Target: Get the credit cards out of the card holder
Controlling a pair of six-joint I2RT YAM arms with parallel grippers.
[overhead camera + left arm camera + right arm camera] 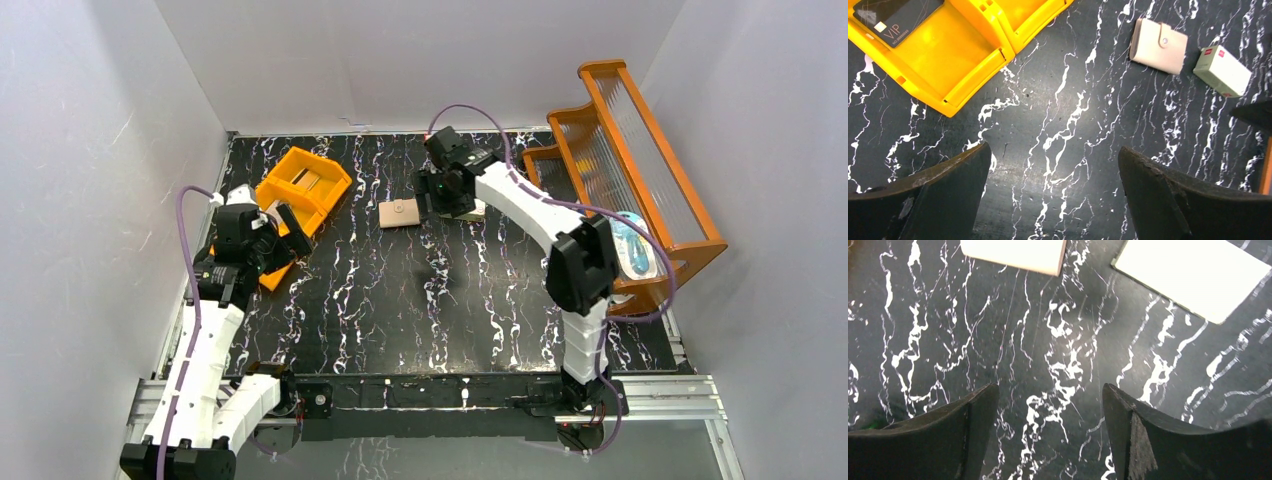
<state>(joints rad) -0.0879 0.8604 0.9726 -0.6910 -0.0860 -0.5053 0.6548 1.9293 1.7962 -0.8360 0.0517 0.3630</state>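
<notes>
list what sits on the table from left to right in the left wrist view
yellow bin with a black card in it → card holder → white box

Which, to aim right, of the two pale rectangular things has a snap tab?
The peach card holder, lying left of the white red-labelled box, which has none.

White walls [400, 60] enclose a black, white-veined marble tabletop [400, 300].
</notes>
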